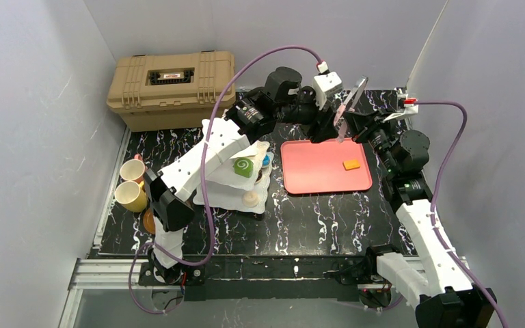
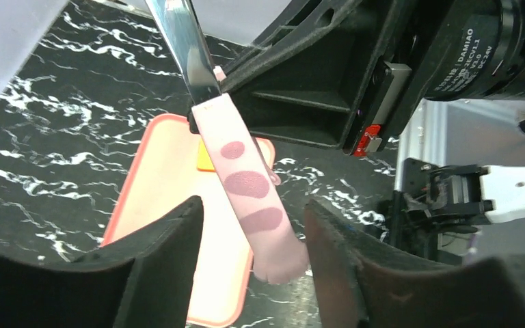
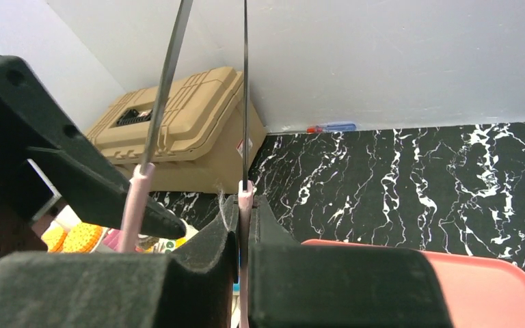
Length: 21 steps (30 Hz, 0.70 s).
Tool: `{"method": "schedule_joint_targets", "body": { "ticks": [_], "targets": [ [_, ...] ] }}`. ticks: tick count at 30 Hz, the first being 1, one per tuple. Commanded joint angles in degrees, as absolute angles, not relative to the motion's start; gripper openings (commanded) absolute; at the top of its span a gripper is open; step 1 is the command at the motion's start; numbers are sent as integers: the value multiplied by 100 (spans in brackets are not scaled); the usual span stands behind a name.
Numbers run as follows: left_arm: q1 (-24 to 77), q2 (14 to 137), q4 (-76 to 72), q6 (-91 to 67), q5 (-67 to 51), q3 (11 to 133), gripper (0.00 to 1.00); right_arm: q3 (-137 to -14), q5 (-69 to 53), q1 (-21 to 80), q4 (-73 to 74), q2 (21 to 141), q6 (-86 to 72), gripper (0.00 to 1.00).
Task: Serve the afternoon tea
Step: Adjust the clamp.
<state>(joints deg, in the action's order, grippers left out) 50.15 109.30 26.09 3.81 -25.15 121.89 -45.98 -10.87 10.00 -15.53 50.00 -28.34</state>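
Showing early progress: right gripper [image 3: 244,225] pinches pink-handled metal tongs [image 2: 249,184], left gripper [image 2: 253,208] gapes around them, one orange toy pastry [image 1: 351,165] on flat pink tray [image 1: 314,174], white three-tier stand [image 1: 236,195] laden.

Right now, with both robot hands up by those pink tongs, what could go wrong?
1. The right gripper pinches only one leg of the tongs, and the left gripper sits open around a pink tip. If the right one lets go too soon, the tongs might drop onto the pink tray.
2. The left arm reaches over the tiered stand, so a low move might knock pastries off.
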Motion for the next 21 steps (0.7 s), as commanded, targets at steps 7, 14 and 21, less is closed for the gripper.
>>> {"method": "schedule_joint_targets", "body": {
  "ticks": [7, 14, 21],
  "targets": [
    [5032, 10674, 2602, 177, -2818, 11922, 66, -4742, -1110, 1037, -2202, 4874, -2951, 10],
    [5026, 10792, 2530, 313, -2511, 12105, 38, -4633, -1224, 1063, -2197, 4844, -2872, 19],
    [5003, 10531, 2271, 893, -2165, 11601, 5, -4947, -1341, 1063, -1371, 4962, -2937, 61]
  ]
}}
